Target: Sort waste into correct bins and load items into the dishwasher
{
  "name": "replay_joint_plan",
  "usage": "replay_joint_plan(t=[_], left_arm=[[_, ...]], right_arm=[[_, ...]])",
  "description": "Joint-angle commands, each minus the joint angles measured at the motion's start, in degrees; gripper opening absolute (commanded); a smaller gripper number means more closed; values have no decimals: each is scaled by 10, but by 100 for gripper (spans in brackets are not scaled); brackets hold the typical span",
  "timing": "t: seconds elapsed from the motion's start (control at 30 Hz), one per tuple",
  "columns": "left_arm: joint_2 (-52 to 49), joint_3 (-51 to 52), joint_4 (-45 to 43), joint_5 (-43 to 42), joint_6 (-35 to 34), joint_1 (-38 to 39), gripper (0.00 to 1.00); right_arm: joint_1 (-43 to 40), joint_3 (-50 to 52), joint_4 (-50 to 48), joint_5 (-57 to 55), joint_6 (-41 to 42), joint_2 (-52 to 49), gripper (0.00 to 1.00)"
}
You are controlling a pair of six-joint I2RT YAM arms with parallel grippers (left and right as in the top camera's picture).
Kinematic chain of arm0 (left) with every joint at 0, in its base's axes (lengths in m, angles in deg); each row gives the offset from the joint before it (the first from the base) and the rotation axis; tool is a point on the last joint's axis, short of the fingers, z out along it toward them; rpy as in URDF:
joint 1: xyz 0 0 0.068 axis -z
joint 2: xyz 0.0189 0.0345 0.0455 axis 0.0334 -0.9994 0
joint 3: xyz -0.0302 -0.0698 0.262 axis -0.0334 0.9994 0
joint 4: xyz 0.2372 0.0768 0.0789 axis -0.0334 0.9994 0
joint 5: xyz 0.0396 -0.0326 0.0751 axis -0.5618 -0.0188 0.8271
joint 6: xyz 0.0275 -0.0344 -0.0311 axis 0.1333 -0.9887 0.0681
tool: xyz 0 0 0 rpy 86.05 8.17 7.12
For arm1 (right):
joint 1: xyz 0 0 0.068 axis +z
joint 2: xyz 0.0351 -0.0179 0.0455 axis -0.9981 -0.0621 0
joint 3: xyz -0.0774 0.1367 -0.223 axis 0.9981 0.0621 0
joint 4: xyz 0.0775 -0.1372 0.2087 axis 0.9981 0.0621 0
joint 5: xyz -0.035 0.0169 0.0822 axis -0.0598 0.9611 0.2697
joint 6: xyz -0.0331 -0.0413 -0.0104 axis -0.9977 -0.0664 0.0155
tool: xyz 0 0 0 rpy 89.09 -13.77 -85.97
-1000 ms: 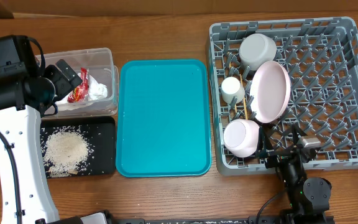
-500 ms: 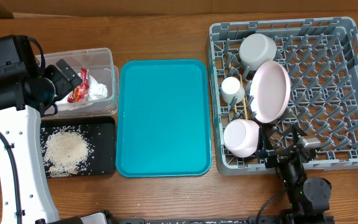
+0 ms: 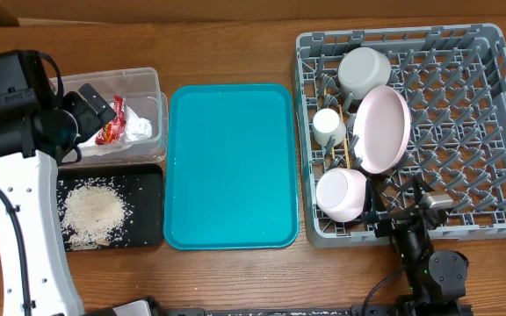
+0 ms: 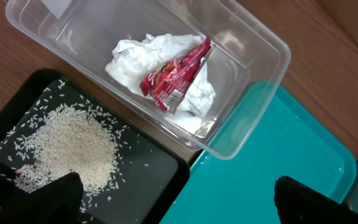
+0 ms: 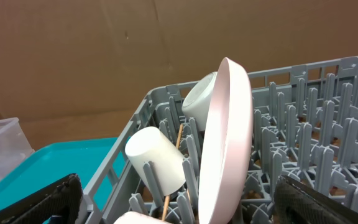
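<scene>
Wooden table (image 3: 235,35) runs under everything. At far left the left tool (image 4: 179,208) hangs over the near corner of a clear tub (image 3: 148,79), its two fingers spread wide and holding nothing, touching nothing. Inside the tub lies a crumpled white napkin (image 4: 135,56) with a red snack wrapper (image 4: 176,78) resting on top of it. Just in front of the tub sits a black tray (image 3: 152,211) with a heap of rice (image 3: 95,211) and stray grains around it. A teal tray (image 3: 231,167) lies beside both, bare. To the right stands a grey dish rack (image 3: 464,132). Along its left side are a grey-white bowl (image 3: 364,70) at the back, a cream cup (image 3: 328,125) on its side, thin chopsticks (image 5: 178,140) between the pegs, a pink plate (image 3: 381,129) standing on edge, and a second bowl (image 3: 342,193) at the front. The right tool (image 5: 188,208) sits at the rack's front edge, fingers spread wide, empty.
</scene>
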State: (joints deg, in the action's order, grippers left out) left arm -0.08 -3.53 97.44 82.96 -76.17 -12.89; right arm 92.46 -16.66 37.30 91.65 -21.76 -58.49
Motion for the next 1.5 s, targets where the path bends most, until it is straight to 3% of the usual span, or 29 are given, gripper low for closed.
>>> replay_joint_plan(t=[0.0,0.37,0.73,0.97,1.17,1.33,1.47], left_arm=[[47,-10,-2,7,5,17,100],[170,3,0,7,5,124,100],[310,62,56,7,5,129,100],[414,180,47,7,4,130,100],[508,352,-63,6,-34,130,100],[590,502,-224,2,-86,130,100],[653,606,-359,-9,-89,130,100]], right_arm=[[-3,6,-3,1,-2,7,100],[-3,6,-3,1,-2,7,100],[-3,6,-3,1,-2,7,100],[-3,6,-3,1,-2,7,100],[-3,6,-3,1,-2,7,100],[-3,6,-3,1,-2,7,100],[-3,6,-4,1,-2,7,100]])
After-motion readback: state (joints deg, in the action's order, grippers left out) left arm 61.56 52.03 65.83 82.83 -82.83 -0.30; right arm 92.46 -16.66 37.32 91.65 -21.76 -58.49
